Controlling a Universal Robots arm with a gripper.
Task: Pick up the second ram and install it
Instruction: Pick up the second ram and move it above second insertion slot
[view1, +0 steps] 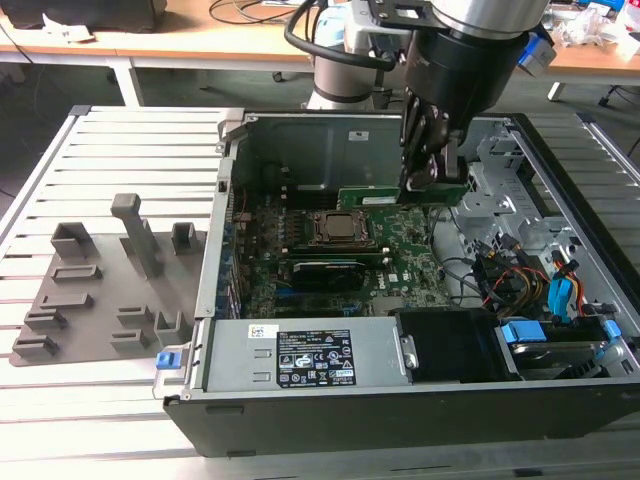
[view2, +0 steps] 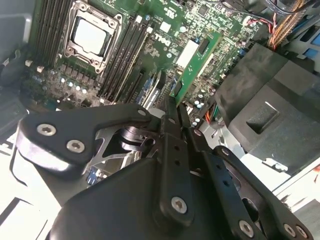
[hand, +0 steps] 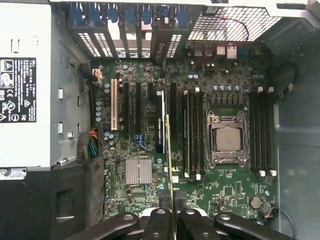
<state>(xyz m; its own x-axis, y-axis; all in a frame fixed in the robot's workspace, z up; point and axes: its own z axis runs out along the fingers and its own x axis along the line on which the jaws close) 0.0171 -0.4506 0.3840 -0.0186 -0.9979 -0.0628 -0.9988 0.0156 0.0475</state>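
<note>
My gripper is shut on the second ram, a long green stick that I hold level above the motherboard inside the open computer case. In the first wrist view the second ram shows edge-on, rising from the gripper, beside the black memory slots near the processor socket. In the second wrist view the second ram sticks out beyond the gripper, hanging clear of the board, with the processor socket farther off.
A black card stands in a slot close to the stick. The power supply lies along the case's near long side in the exterior view. Drive bays with cables fill the exterior view's right. Grey holder blocks sit outside the case on the exterior view's left.
</note>
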